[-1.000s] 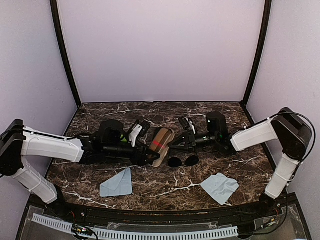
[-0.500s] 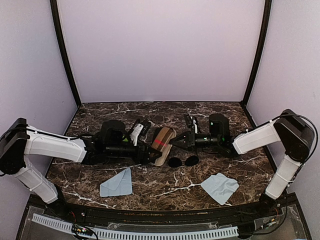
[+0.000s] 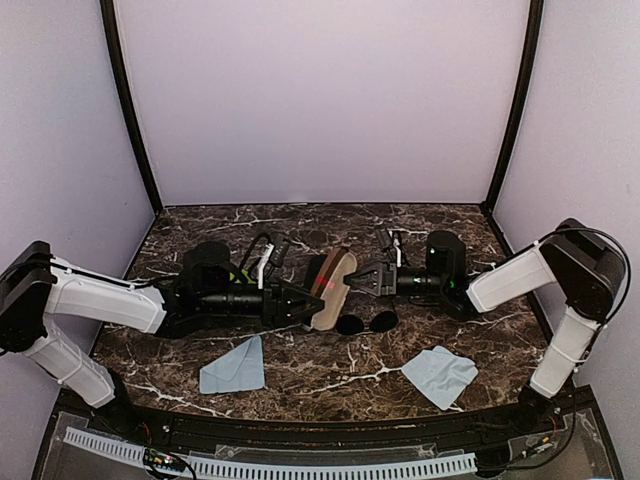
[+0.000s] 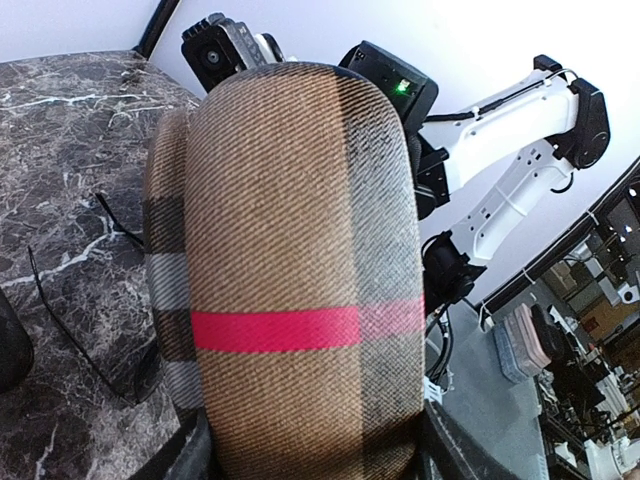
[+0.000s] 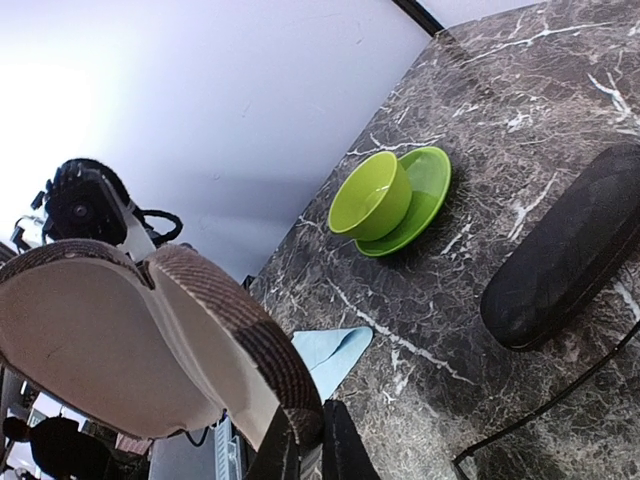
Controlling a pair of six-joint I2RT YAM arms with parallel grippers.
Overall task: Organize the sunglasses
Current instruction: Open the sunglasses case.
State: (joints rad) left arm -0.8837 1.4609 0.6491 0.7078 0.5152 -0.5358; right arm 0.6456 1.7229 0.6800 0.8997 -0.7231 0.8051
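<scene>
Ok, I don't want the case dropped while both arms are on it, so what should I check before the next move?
1. The left gripper holds the case: ok.
2. The right gripper is pinched on the case rim: ok.
3. The case is open, pale lining showing: ok.
4. The sunglasses lie free on the table beside the case: ok.
5. Second pair located: cannot tell, no view shows it clearly.
6. The cloths lie away from the case: ok.
</scene>
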